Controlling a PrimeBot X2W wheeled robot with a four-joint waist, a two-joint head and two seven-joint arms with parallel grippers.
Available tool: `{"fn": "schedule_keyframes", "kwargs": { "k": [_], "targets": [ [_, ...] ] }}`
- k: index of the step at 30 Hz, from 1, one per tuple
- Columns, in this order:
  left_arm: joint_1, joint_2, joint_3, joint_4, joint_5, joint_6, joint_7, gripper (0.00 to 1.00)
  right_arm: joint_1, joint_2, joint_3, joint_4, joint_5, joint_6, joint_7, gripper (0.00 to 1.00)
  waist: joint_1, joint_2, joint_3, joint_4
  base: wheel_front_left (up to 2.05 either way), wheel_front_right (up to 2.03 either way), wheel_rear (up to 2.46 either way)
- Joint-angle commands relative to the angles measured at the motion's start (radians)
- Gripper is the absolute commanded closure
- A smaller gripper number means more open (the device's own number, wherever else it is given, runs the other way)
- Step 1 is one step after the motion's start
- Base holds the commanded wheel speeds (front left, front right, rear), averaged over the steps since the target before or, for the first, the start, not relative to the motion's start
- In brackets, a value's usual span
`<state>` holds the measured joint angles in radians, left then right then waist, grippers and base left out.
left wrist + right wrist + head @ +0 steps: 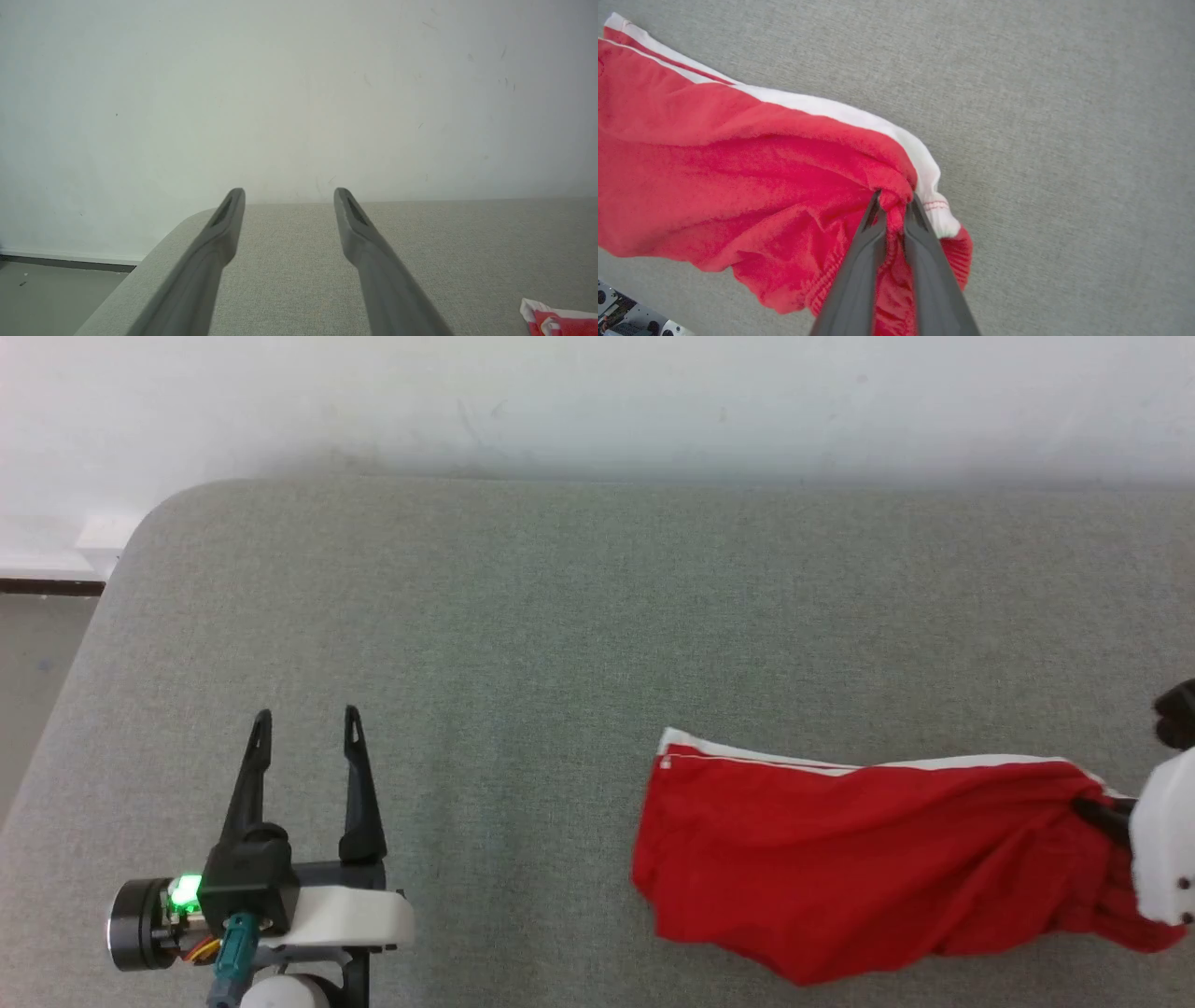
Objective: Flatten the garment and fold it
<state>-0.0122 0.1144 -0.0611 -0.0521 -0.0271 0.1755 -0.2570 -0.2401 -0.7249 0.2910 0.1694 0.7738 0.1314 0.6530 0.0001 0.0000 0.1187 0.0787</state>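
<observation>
Garment (840, 868), a small pair of red shorts with a white side stripe and white edge trim, lies on the grey fabric-covered surface (560, 616), at the right of the head view and toward its near edge. It is not flat: the left part spreads fairly wide with its white stripe along the far edge, while the right part narrows into bunched folds. The right end effector (893, 201) is closed on that bunched end of the garment. In the right wrist view its two dark fingers pinch a ridge of red cloth just beside the white stripe, with gathered fabric hanging around and below them. In the head view this arm's white housing sits at the right edge, partly covering the cloth. The left end effector (306, 717) is at the lower left of the head view, well apart from the shorts, with its fingers spread wide and nothing between them. A green light (185, 890) glows on its wrist. In the left wrist view the spread fingers point toward the pale wall (299, 84) behind the surface, and a corner of the shorts shows at the lower right.
</observation>
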Motion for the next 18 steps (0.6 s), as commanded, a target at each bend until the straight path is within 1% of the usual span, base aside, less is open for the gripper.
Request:
{"fn": "schedule_keyframes", "kwargs": {
  "k": [1,3,5,10,14,16,18],
  "targets": [
    [0.003,-0.006,-0.001,0.005,0.011,-0.009,-0.005,0.0,-0.007,-0.009,-0.013,0.007,-0.005,-0.001,0.011,1.0,-0.0001,0.0,0.001,0.001,0.0,0.0,0.0],
    [0.0,-0.006,-0.004,0.012,0.014,-0.014,-0.005,0.0,-0.005,-0.018,-0.027,0.005,-0.002,-0.001,0.027,1.0,-0.0001,0.0,0.0,0.002,0.0,0.0,0.0],
    [0.001,-0.007,-0.005,0.014,0.017,-0.015,-0.005,0.0,-0.001,-0.012,-0.035,-0.021,0.012,-0.001,0.035,1.0,-0.0001,0.0,-0.004,0.002,0.0,0.0,0.0],
    [0.004,-0.007,-0.001,0.017,0.016,-0.017,-0.005,0.0,0.02,0.014,-0.019,-0.173,0.08,-0.001,0.065,1.0,-0.0001,0.0,-0.014,0.004,0.0,0.0,0.0],
    [0.002,-0.01,-0.004,0.02,0.016,-0.022,-0.005,0.0,0.015,0.039,0.021,-0.298,0.125,-0.001,0.102,1.0,-0.0001,0.0,-0.019,0.013,0.0,0.0,0.0],
    [-0.003,-0.012,-0.006,0.019,0.015,-0.023,-0.005,0.0,-0.008,0.059,0.058,-0.342,0.12,-0.001,0.122,1.0,-0.0001,0.0,-0.012,0.02,0.0,0.0,0.0],
    [-0.011,-0.016,-0.008,0.02,0.014,-0.024,-0.005,0.0,-0.043,0.083,0.109,-0.359,0.103,-0.001,0.137,1.0,-0.0001,0.0,-0.001,0.027,0.0,0.0,0.0]
  ]
}}
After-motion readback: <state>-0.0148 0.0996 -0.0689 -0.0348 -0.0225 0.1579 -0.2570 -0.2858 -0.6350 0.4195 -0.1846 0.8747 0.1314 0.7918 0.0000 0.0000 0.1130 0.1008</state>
